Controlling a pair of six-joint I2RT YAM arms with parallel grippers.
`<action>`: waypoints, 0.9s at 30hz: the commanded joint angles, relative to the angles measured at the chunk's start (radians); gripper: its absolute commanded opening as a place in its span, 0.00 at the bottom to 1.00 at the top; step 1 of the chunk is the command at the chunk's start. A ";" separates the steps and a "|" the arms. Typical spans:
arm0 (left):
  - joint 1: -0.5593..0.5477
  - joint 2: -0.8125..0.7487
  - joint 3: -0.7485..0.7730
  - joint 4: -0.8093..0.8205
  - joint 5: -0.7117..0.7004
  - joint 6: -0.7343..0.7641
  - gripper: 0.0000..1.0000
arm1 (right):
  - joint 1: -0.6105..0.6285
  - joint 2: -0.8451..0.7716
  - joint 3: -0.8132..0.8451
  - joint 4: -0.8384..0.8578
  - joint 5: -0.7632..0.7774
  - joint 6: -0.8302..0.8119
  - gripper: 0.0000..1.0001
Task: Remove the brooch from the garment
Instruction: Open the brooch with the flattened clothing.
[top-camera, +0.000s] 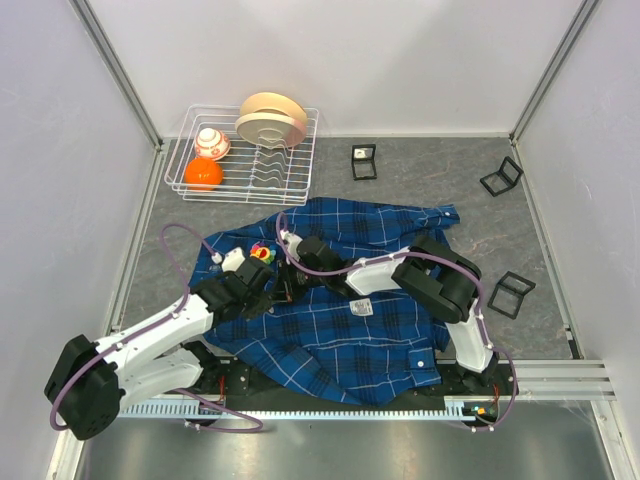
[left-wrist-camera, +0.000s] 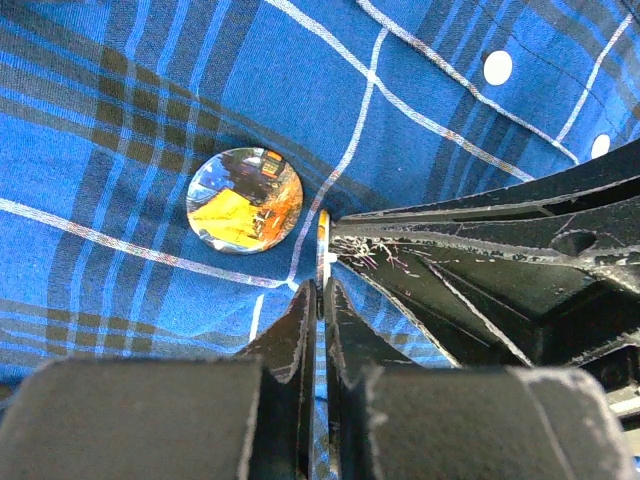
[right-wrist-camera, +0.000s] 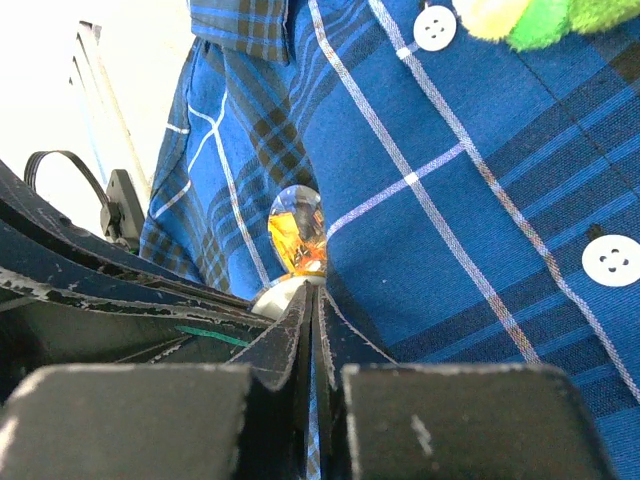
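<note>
Two robot arms reach in from the near edge of a grey table (top-camera: 420, 170). A dark-blue plaid garment (top-camera: 330, 340) with thin white lines and white buttons lies spread and rumpled across the middle of the table. Both grippers meet over its left-centre part. The brooch (left-wrist-camera: 244, 200), a round glossy badge with an orange and yellow picture, sits on the cloth there. The left gripper (left-wrist-camera: 320, 295) has its jaws pressed together on the edge of a second round badge just beside the brooch. The right gripper (right-wrist-camera: 312, 300) has its jaws together too, tips at the second badge's edge; whether they nip anything is unclear. Just beyond lies a small colourful soft toy (top-camera: 262, 253). At the far left stands a white wire dish rack (top-camera: 180, 165) holding plates (top-camera: 272, 118) and an orange ball (top-camera: 203, 173).
</note>
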 joint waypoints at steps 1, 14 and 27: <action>0.004 0.004 -0.007 0.064 -0.012 0.050 0.02 | 0.018 0.011 0.035 0.022 -0.009 -0.014 0.05; 0.004 0.039 0.039 -0.026 0.011 -0.132 0.02 | 0.044 -0.048 -0.006 -0.006 0.065 -0.075 0.04; 0.013 0.020 0.029 0.014 -0.003 -0.189 0.02 | 0.107 -0.080 -0.074 0.109 0.040 -0.112 0.00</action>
